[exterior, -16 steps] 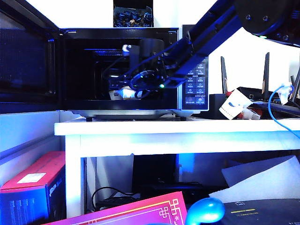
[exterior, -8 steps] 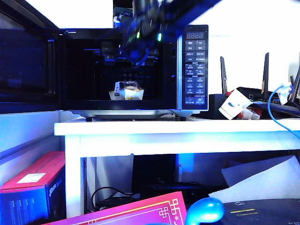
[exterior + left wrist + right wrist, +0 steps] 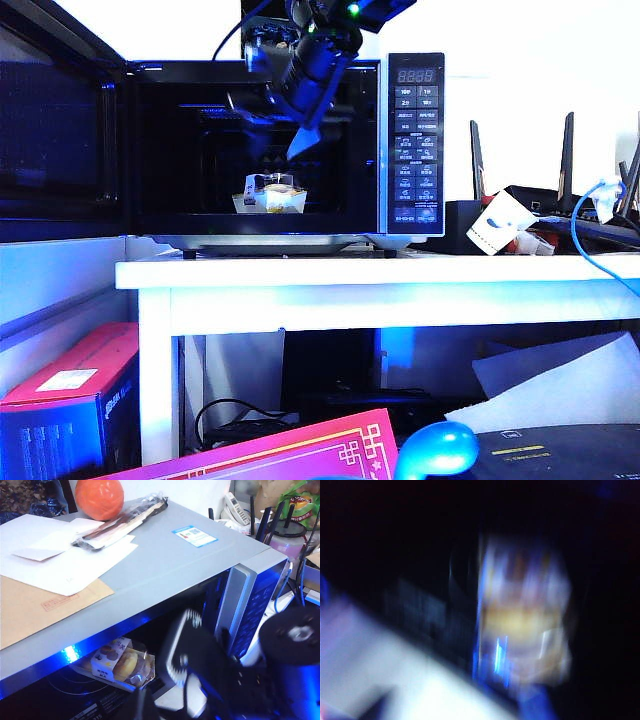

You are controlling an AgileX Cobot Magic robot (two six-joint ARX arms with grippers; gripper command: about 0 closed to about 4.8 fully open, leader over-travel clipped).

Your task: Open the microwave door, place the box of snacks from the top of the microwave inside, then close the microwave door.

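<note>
The black microwave [image 3: 412, 140] stands on a white table, and its door [image 3: 60, 130] is swung wide to the left. Inside, on the cavity floor, lies the small pale box of snacks [image 3: 270, 197], free of any grip; it also shows in the left wrist view [image 3: 120, 662] and as a blur in the right wrist view [image 3: 525, 625]. My right gripper [image 3: 293, 140] hangs tip-down at the top of the opening, above the box, with fingers apart and nothing between them. That arm [image 3: 200, 665] fills the left wrist view in front of the cavity. My left gripper is outside the exterior view.
On the microwave's top [image 3: 165, 560] lie white papers [image 3: 60, 555], a brown envelope [image 3: 30, 605] and an orange ball [image 3: 99, 497]. A dark carton of blue-wrapped items [image 3: 283, 35] sits up there too. A router [image 3: 520, 190] and cables stand to the right.
My right arm has drawn back out of the cavity and risen to the top of the opening. The box of snacks now lies alone on the microwave floor.
</note>
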